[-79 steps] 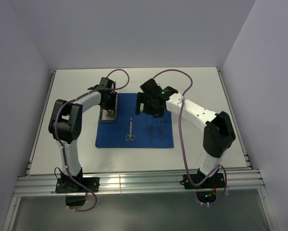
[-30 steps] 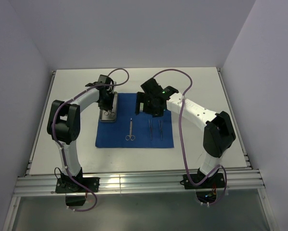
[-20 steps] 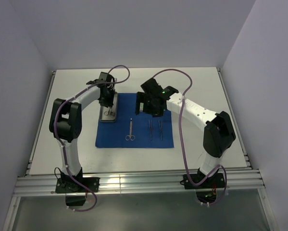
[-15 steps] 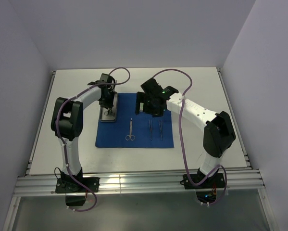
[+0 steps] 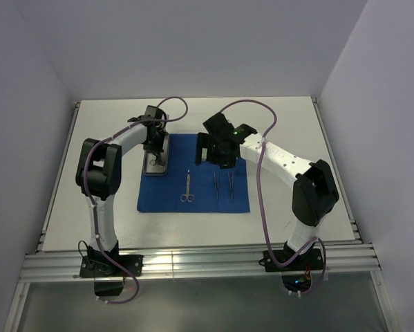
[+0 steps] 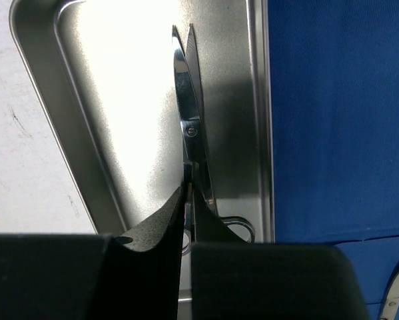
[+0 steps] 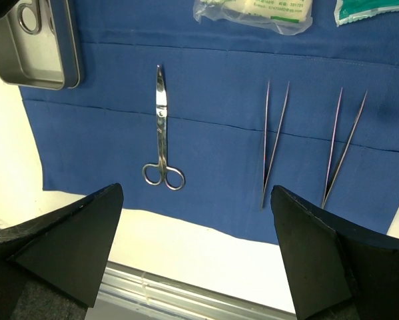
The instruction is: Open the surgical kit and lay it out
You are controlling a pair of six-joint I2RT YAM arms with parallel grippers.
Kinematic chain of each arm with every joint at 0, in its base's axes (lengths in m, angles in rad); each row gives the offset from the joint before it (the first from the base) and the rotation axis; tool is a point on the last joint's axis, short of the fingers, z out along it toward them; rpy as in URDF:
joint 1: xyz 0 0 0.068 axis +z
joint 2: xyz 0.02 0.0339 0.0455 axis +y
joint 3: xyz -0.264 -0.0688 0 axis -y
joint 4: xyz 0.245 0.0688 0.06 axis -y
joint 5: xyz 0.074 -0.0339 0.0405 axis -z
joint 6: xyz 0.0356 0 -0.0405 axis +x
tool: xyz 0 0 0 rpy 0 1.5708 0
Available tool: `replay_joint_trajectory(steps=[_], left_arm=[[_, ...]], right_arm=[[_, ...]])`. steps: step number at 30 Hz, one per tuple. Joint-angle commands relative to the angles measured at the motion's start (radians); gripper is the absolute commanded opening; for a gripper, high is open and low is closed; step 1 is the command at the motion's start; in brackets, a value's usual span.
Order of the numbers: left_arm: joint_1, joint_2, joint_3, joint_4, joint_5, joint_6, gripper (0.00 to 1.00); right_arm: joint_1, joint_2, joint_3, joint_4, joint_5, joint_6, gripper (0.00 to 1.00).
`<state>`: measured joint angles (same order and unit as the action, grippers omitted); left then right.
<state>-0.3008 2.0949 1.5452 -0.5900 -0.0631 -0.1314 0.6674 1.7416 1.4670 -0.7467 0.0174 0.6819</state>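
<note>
"Seen from above, where is the kit?"

"The blue cloth point(image 5: 165, 197) lies spread flat mid-table with a steel tray point(image 5: 162, 166) at its far left corner. One pair of scissors point(image 5: 186, 185) and two tweezers point(image 5: 216, 185) lie on it, side by side."

"And the left wrist view?"

"The left gripper point(image 6: 188, 200) is pinched tight on a second pair of scissors point(image 6: 186, 100) inside the tray."

"The right wrist view?"

"The right gripper point(image 7: 196, 193) hangs spread wide above the cloth. Two packets point(image 7: 252, 12) lie along the far edge."
</note>
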Motion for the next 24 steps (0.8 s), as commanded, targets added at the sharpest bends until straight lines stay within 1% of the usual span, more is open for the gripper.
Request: replay_joint_trajectory(steps=[1,4,9,17,24], left_arm=[[0.003,0.056,-0.005,-0.007,-0.017,0.013,0.09],[0.005,0.071,0.004,-0.021,-0.024,0.006,0.00],[0.009,0.044,0.029,-0.050,-0.012,-0.025,0.00],[0.009,-0.055,0.055,-0.067,0.002,-0.037,0.00],[0.009,-0.079,0.056,-0.070,0.014,-0.045,0.00]], right_arm=[[-0.009,-0.017,0.001,0.023,0.006,-0.010,0.99],[-0.009,-0.017,0.003,0.024,0.001,-0.013,0.99],[-0.009,-0.024,0.006,0.029,0.000,-0.016,0.99],[-0.009,-0.037,-0.002,0.056,-0.011,-0.013,0.99],[-0.009,-0.036,-0.013,0.070,-0.013,-0.010,0.99]])
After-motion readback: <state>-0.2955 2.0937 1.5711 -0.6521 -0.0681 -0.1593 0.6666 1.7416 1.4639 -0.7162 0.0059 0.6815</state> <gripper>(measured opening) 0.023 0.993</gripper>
